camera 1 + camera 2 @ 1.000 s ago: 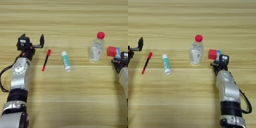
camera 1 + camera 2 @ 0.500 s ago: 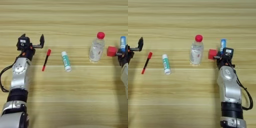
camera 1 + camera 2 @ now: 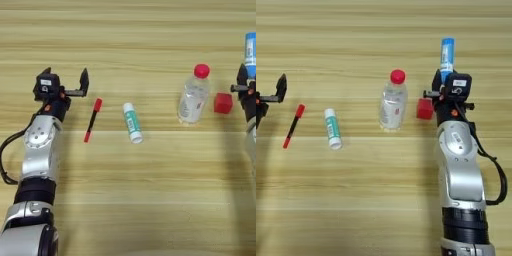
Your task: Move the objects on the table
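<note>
Wooden surface (image 3: pixel 125 200) fills the left eye view: the left gripper (image 3: pixel 65 80) rests with fingers spread and empty, and the thin red-and-black marker (image 3: pixel 92 120) lies just to its right, long axis running near to far, nearer this arm than the other; the white-and-green tube (image 3: pixel 132 123) lies further right. From the right eye view, the right gripper (image 3: pixel 445 82) holds the blue tube (image 3: pixel 446 56), which points away from the robot, with the red cube (image 3: pixel 425 108) just left of it and the clear bottle (image 3: pixel 393 101) beyond.
</note>
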